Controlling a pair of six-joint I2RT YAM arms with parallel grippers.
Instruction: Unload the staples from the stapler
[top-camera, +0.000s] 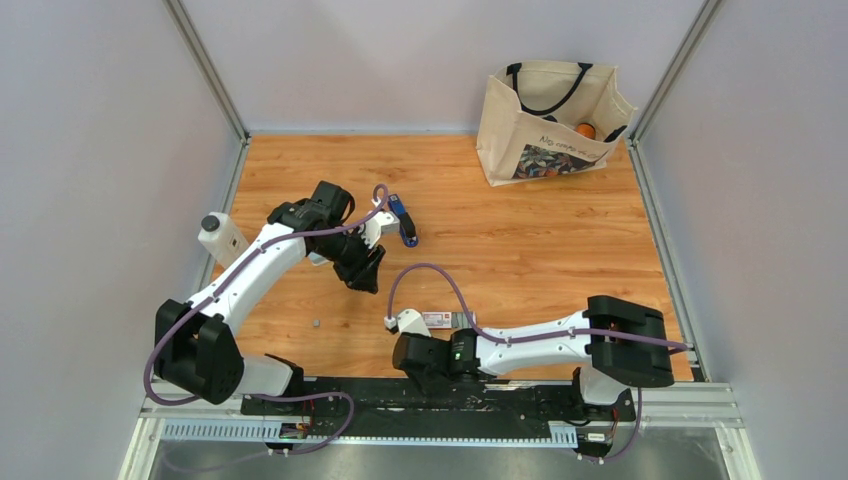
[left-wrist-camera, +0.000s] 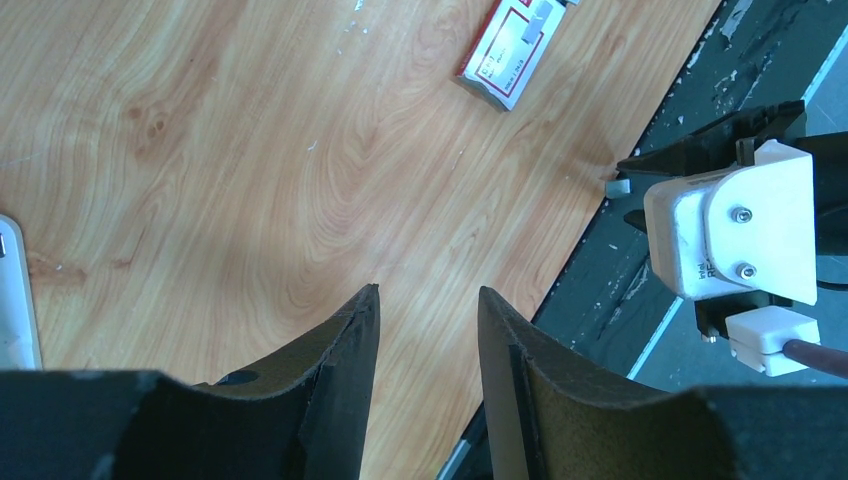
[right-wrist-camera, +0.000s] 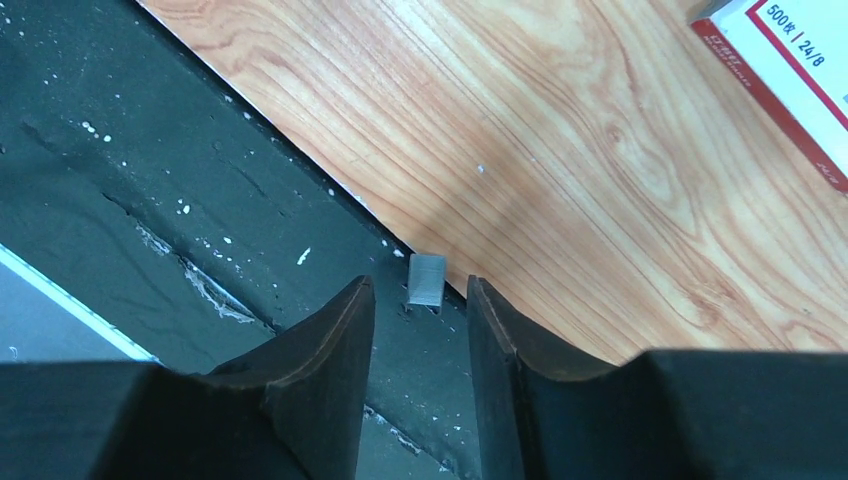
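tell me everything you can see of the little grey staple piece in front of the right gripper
The staple strip is a short rectangular block of dull grey metal, flat-topped, with thin legs showing at its near end. It lies across the line where the wood tabletop meets the black rail, mostly over the rail. It sits just ahead of the right gripper, whose open fingers flank it without touching. Nothing else touches it.

I see a wood-grain bench (top-camera: 540, 250) boxed in by plain pale grey walls (top-camera: 100, 150), with aluminium rails (top-camera: 205, 65) at the corners. A black mounting strip (top-camera: 500, 400) runs along its near edge. The light is even and the shadows soft.
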